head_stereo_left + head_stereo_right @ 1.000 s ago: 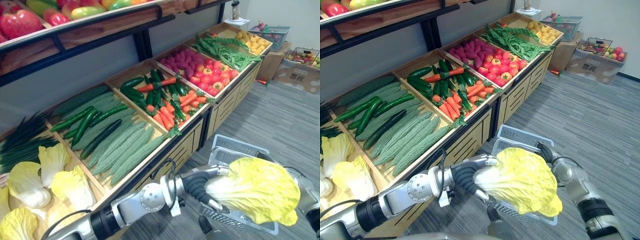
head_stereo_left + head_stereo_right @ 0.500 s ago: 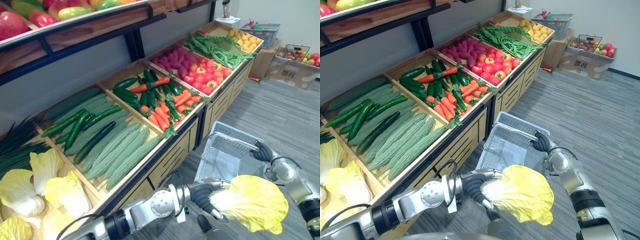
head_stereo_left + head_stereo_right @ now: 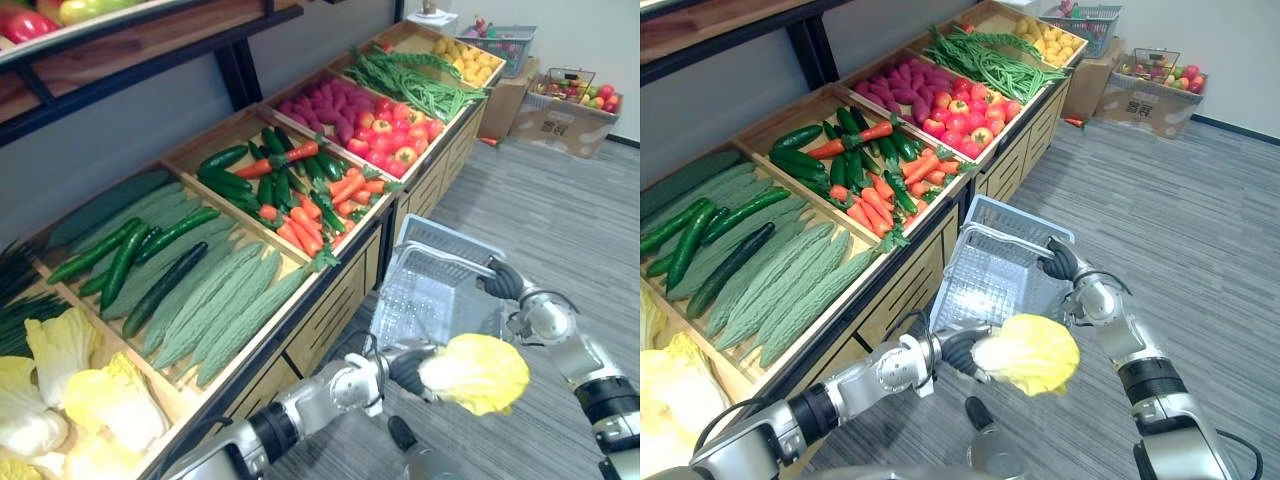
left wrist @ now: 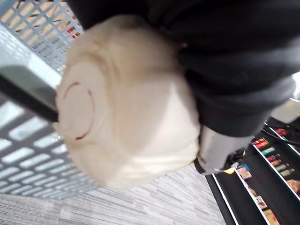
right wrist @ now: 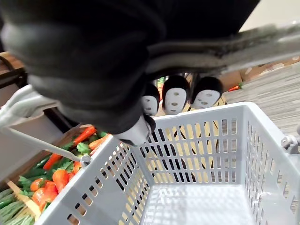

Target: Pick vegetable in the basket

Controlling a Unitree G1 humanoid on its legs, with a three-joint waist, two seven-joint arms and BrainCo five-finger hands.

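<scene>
A long wooden produce stand (image 3: 322, 318), split into compartments, is set along the left, with bumpy bitter gourds (image 3: 225, 305) and smooth carrots (image 3: 300, 228) laid in it. A grey perforated plastic basket (image 3: 425, 292) is carried over the striped floor (image 3: 560, 200) just beside the stand, its handle (image 3: 445, 257) clenched in the right hand (image 3: 500, 280). A crinkled yellow napa cabbage (image 3: 475, 372) is grasped by the outstretched left hand (image 3: 405, 370) at the basket's near rim, not yet inside.
</scene>
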